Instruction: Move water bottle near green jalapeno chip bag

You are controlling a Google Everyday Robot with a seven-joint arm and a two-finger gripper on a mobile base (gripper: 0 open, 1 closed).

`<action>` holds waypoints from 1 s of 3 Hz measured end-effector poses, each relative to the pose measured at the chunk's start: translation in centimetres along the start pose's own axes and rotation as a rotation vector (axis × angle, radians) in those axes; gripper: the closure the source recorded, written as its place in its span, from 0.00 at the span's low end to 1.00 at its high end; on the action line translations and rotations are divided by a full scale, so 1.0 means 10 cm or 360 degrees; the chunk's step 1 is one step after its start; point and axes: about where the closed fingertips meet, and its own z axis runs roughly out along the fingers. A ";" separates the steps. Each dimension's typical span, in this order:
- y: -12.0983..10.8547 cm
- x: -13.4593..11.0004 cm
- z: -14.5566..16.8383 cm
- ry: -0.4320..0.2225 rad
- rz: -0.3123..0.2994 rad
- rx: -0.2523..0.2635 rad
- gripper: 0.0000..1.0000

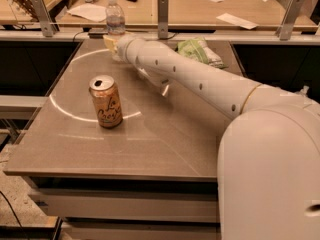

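Note:
The water bottle (115, 20), clear with a white cap, stands upright at the back left edge of the grey table (150, 139). My gripper (111, 42) is right at the bottle's lower part, at the end of the white arm (200, 81) that reaches across the table from the right. The bottle's base is hidden behind the gripper. The green jalapeno chip bag (196, 51) lies at the back of the table, right of the bottle and partly behind the arm.
An orange-tan drink can (105, 101) stands upright on the left middle of the table. Metal posts (162, 16) rise along the back edge. Behind them is a wooden desk with papers (235, 20). The table's left edge drops off.

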 end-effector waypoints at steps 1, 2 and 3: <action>-0.27 0.01 -0.44 0.0091 -0.0031 0.0151 1.00; -0.41 0.05 -0.89 0.0161 -0.0040 0.0267 1.00; -0.51 0.11 -1.38 0.0216 -0.0014 0.0421 1.00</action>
